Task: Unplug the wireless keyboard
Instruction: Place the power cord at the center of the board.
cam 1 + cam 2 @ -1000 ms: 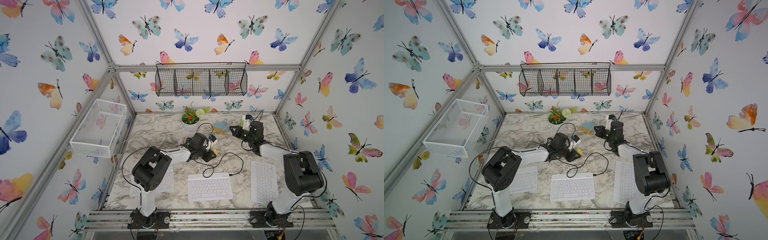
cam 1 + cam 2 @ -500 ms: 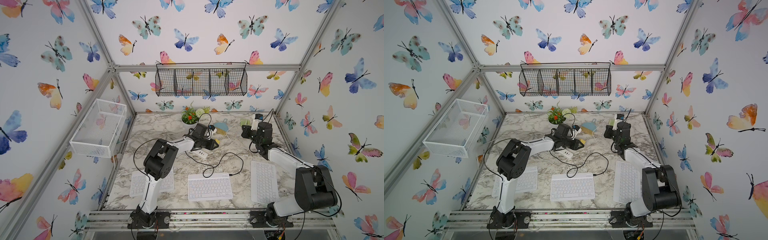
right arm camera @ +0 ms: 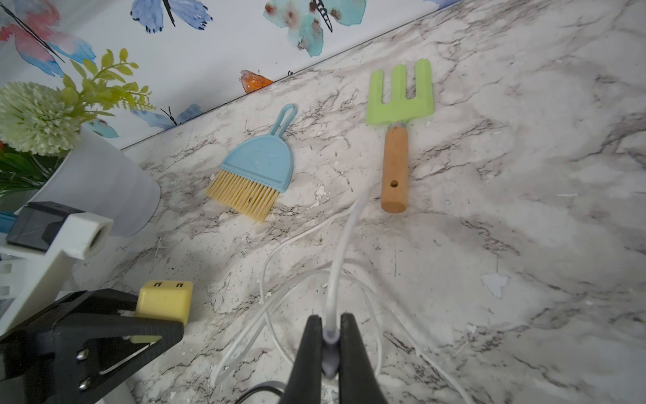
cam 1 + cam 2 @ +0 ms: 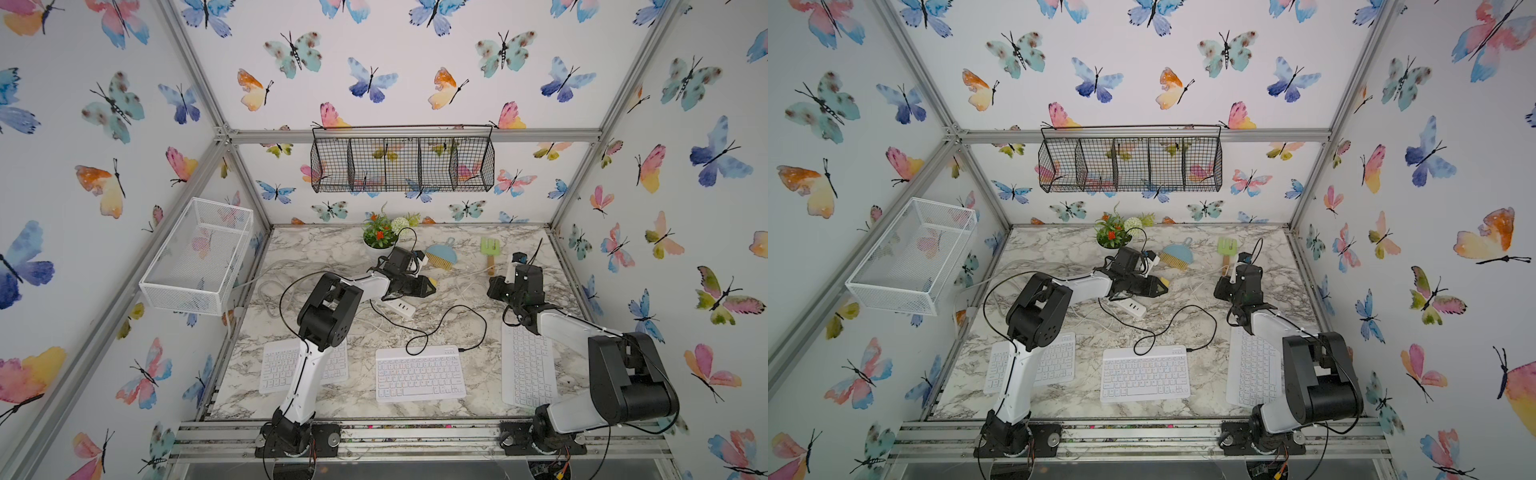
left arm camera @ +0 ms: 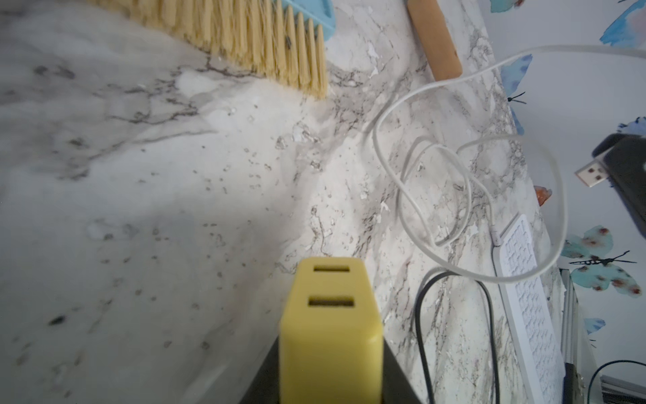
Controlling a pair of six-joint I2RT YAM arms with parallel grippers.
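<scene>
Right hand [image 3: 330, 317], clamped tight, holding white cable [image 3: 349, 224]

No legible text, labels, numbers; centre keyboard [image 4: 419, 376] key legends too small to read.

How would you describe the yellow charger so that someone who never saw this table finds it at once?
Find the flower pot at the back of the marble table. In front of it, near the blue brush, the left gripper holds the charger. It is the only yellow block, with two slots in its end.
</scene>
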